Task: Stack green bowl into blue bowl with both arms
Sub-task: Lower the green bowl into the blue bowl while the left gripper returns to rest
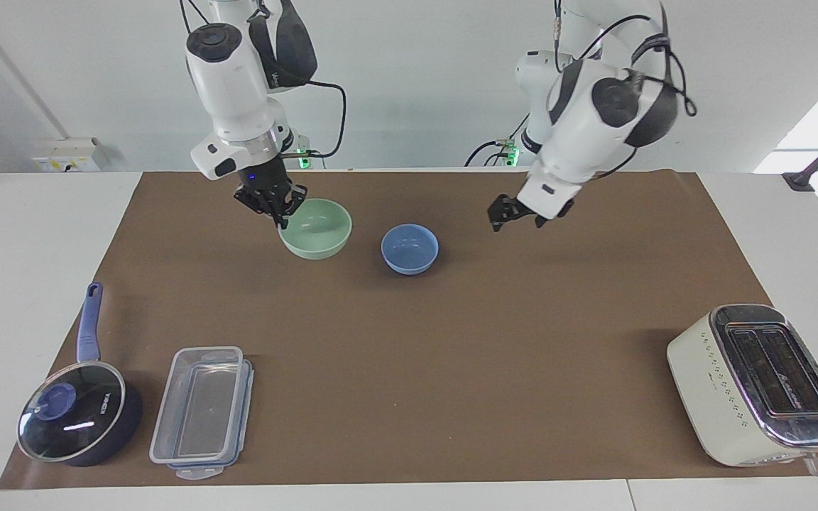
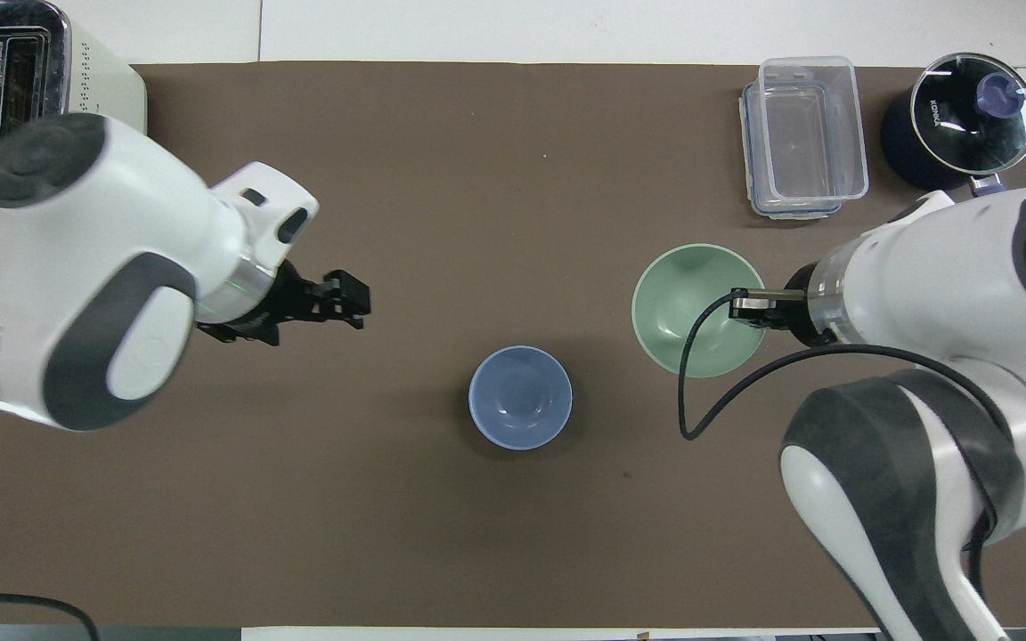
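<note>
Two plain round bowls [image 1: 315, 228], mint and periwinkle [image 1: 410, 249].

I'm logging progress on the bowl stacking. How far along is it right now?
Done: the blue bowl sits alone on the mat, and the left tool is open, raised clear of it. In hand: the right tool is shut on the rim of the green bowl, carried in the air beside the blue bowl. Left: move the green bowl over the blue one, lower it in and let go.

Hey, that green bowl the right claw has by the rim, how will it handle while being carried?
The green bowl looks rigid, so a one-sided rim pinch by the right claw probably holds. Its smooth surface could slip. Held off-centre, it may tilt.
</note>
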